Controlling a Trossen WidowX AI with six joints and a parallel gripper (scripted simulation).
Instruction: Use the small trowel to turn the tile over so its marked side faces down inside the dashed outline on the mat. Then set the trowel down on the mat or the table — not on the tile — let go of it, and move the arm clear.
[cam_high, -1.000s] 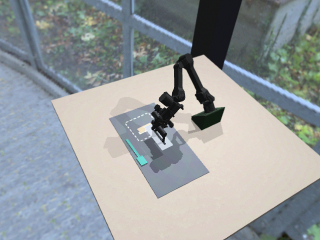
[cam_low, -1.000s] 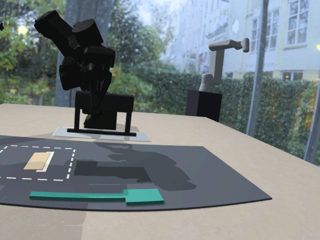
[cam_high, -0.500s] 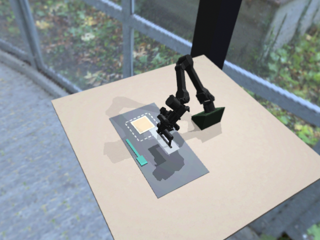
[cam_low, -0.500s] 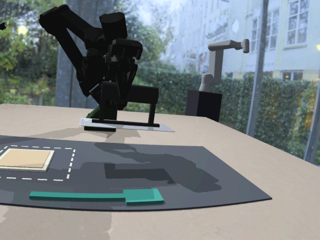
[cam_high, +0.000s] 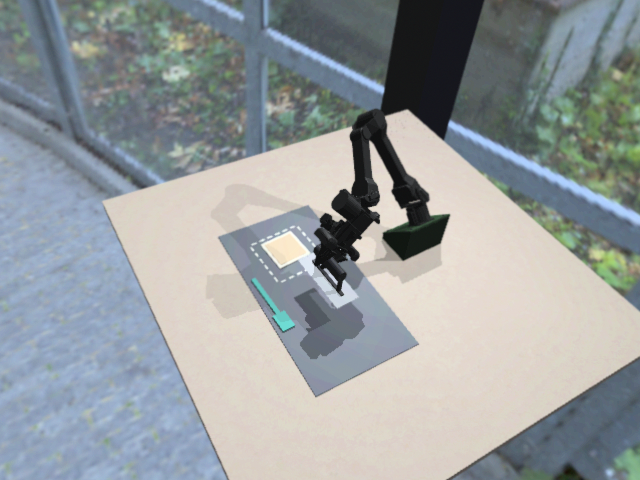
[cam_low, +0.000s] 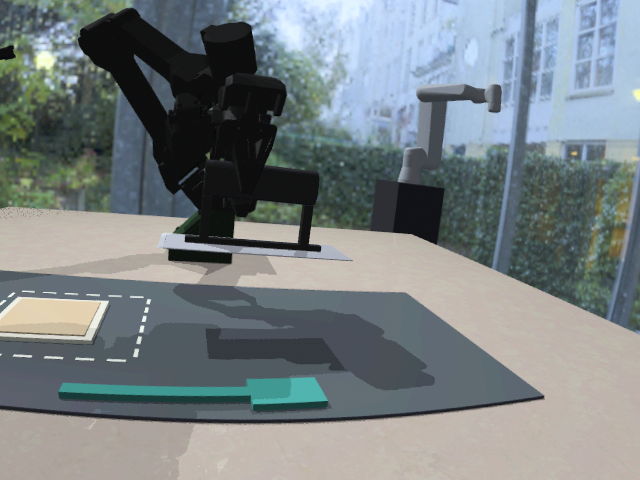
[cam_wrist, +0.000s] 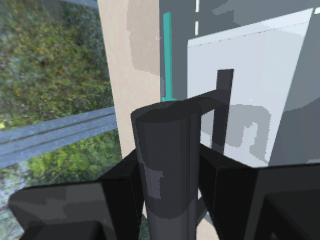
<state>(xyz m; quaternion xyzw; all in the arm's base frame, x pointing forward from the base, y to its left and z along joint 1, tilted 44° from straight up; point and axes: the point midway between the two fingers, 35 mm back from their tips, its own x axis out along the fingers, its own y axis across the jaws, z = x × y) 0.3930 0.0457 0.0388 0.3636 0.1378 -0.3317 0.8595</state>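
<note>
Seen from the top, the arm (cam_high: 362, 160) (cam_low: 155, 49) folds high toward 11 o'clock, its gripper (cam_high: 331, 266) (cam_low: 250, 186) (cam_wrist: 166, 144) angled down toward 7, closed in a grip

gripper (cam_low: 253, 198): closed on trowel (cam_low: 294, 184), blade raised | tile (cam_low: 54, 316): flat, inside dashed outline (cam_low: 136, 339) | 1 teal tool (cam_low: 286, 391): on mat (cam_low: 439, 351)
</note>
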